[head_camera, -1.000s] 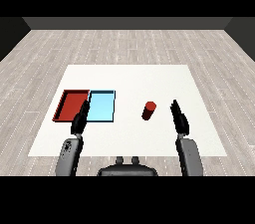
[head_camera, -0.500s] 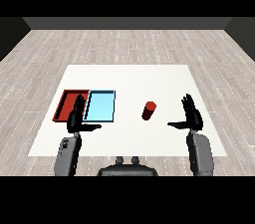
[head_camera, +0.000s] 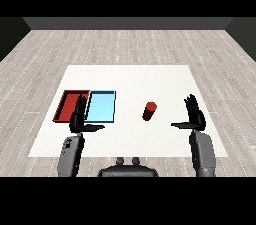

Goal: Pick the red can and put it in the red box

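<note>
Standing upright, apparently, with its long axis vertical, the red can (head_camera: 149, 111) is seen on the white table (head_camera: 130, 79), between the spread-open right hand (head_camera: 194, 117) and left hand (head_camera: 78, 119), unheld.

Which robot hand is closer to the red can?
The right hand. It is open, just to the right of the red can, not touching it. The left hand is farther off, open in front of the trays.

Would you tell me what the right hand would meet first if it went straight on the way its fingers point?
Probably nothing: the right hand points away across the white table, and the red can stands off to its left.
</note>
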`<control>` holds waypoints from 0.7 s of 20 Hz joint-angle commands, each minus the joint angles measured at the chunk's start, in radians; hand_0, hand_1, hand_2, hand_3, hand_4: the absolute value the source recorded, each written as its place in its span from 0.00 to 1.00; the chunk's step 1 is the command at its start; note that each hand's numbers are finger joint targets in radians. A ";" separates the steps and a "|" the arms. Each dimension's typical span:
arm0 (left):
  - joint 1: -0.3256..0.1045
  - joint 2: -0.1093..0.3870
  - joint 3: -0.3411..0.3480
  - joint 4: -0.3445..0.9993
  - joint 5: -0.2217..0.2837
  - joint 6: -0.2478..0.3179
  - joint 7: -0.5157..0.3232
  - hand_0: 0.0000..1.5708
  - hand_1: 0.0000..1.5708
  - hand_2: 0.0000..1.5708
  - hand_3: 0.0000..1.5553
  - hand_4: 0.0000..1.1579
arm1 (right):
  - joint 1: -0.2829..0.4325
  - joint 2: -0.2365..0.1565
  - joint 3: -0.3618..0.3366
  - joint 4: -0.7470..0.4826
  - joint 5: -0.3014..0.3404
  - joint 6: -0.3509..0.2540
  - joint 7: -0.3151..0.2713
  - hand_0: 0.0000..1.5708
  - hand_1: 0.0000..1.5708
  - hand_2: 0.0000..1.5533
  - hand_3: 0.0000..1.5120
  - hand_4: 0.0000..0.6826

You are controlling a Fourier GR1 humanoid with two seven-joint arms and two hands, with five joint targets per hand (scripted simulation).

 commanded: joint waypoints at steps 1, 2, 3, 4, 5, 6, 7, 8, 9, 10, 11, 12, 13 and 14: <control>0.072 -0.011 -0.028 -0.051 -0.015 -0.011 -0.032 0.00 0.00 0.00 0.00 0.00 | -0.064 -0.014 -0.010 0.111 0.018 0.013 -0.048 0.00 0.00 0.00 0.00 0.00; 0.037 -0.005 -0.004 -0.004 0.008 -0.022 -0.039 0.00 0.00 0.00 0.00 0.00 | -0.048 0.008 0.018 0.036 0.002 0.011 0.017 0.00 0.00 0.00 0.00 0.00; -0.024 -0.004 0.014 0.037 0.021 -0.015 -0.014 0.00 0.00 0.00 0.00 0.00 | -0.034 0.020 0.016 0.047 0.011 0.002 -0.017 0.00 0.00 0.00 0.00 0.00; 0.026 -0.011 0.008 0.036 0.024 -0.031 -0.073 0.00 0.00 0.00 0.00 0.00 | -0.029 0.009 0.019 0.045 0.018 0.008 0.004 0.00 0.00 0.00 0.00 0.00; 0.002 -0.012 -0.008 -0.022 0.029 -0.022 0.016 0.00 0.00 0.00 0.00 0.00 | -0.108 0.000 0.013 0.161 0.029 0.016 -0.042 0.00 0.00 0.00 0.00 0.00; 0.046 0.003 0.013 -0.009 0.046 -0.055 -0.043 0.00 0.00 0.00 0.00 0.00 | -0.091 0.008 0.019 0.076 0.023 -0.017 0.023 0.00 0.00 0.00 0.00 0.00; 0.005 0.016 0.047 0.061 0.060 -0.066 -0.078 0.00 0.00 0.00 0.00 0.00 | -0.031 0.010 0.015 0.091 0.018 0.023 -0.031 0.00 0.00 0.00 0.00 0.00; 0.001 0.006 0.037 0.018 0.054 -0.041 -0.033 0.00 0.00 0.00 0.00 0.00 | -0.028 0.021 0.026 0.044 0.000 0.018 0.030 0.00 0.00 0.00 0.00 0.00; -0.035 -0.021 0.003 0.093 0.003 -0.017 -0.085 0.00 0.00 0.00 0.00 0.00 | -0.032 0.034 0.028 0.006 -0.024 0.007 0.077 0.00 0.00 0.00 0.00 0.00; 0.005 0.025 0.048 -0.003 0.069 -0.058 -0.008 0.00 0.00 0.00 0.00 0.00 | -0.077 0.022 0.019 0.074 -0.028 0.021 0.068 0.00 0.00 0.00 0.00 0.00; 0.064 0.008 0.031 -0.030 0.061 -0.057 -0.046 0.00 0.00 0.00 0.00 0.00 | -0.001 0.039 0.034 0.009 -0.021 0.021 0.062 0.00 0.00 0.00 0.00 0.00; -0.107 -0.010 0.033 0.110 0.022 -0.004 -0.035 0.00 0.00 0.00 0.00 0.00 | -0.126 0.061 0.054 0.086 0.014 -0.036 0.072 0.00 0.00 0.00 0.00 0.00; 0.037 -0.013 0.007 -0.042 0.027 -0.012 -0.012 0.00 0.00 0.00 0.00 0.00 | -0.037 0.062 0.057 -0.035 -0.008 -0.040 0.139 0.00 0.00 0.00 0.00 0.00; 0.016 0.019 0.043 -0.006 0.071 -0.065 -0.034 0.00 0.00 0.00 0.00 0.00 | -0.119 0.029 0.030 0.152 -0.012 0.017 0.057 0.00 0.00 0.00 0.00 0.00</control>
